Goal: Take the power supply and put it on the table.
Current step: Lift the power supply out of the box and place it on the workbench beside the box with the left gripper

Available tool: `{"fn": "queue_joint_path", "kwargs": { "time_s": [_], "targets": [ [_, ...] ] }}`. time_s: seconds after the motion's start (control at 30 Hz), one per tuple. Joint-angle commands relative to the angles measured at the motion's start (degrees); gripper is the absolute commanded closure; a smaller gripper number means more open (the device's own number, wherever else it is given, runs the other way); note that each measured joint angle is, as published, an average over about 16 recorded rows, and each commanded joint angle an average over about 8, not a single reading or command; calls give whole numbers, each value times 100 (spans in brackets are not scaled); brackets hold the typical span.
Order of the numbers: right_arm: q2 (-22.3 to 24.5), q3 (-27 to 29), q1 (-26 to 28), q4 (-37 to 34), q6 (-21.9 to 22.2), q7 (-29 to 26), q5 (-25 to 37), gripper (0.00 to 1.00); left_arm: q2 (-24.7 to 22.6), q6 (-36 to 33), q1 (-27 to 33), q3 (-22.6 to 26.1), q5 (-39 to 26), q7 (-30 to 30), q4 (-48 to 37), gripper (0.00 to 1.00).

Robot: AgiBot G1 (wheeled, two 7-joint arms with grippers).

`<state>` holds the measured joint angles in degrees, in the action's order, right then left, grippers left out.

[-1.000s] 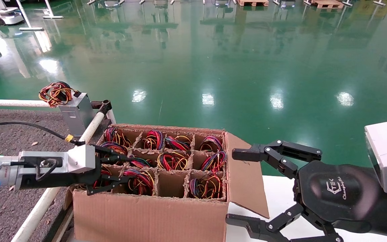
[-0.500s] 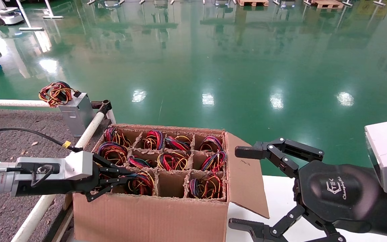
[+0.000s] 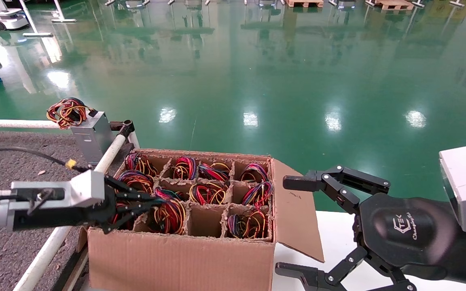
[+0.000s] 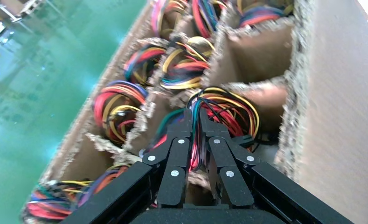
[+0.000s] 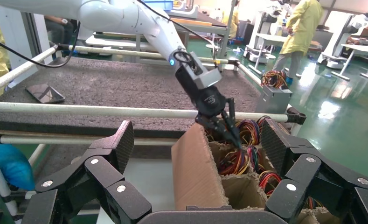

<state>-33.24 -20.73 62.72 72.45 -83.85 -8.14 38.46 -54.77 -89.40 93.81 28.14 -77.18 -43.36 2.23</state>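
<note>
At the lower left of the head view, the left gripper (image 3: 152, 205) has its jaws pinched on the wire bundle (image 3: 169, 216) of a power supply in the carton (image 3: 184, 258), so wires could slip or snag on the dividers, while the right gripper (image 3: 293, 226) hangs wide open.

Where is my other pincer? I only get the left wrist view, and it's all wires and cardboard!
Observer: The right pincer hangs open beside the carton, over the white tabletop.
Child: Where's the table I put things on?
Observer: The dark table lies left of the carton. The left pincer, shut on its wire bundle, reaches in from over it, across a white rail.
Child: Is anything on it?
Observer: A grey box topped with coiled wires stands at its far corner.
</note>
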Motion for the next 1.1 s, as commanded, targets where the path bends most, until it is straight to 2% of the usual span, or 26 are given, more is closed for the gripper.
{"fn": "queue_joint_path", "kwargs": {
  "time_s": [0.03,0.33,0.57,0.9,1.1],
  "targets": [
    [0,0,0,0,0,0,0,0,15,-12,45,-40,60,62,-40,100],
    [0,-1,0,0,0,0,0,0,193,-5,504,-292,431,604,-135,100],
    [0,-1,0,0,0,1,-1,0,250,247,1009,-482,706,1091,-184,100],
    [1,-2,0,0,1,1,-1,0,184,1138,1654,-687,995,1228,-119,100],
    [1,-2,1,0,1,1,-1,0,114,2013,1899,-799,1149,1186,-197,100]
  ]
}}
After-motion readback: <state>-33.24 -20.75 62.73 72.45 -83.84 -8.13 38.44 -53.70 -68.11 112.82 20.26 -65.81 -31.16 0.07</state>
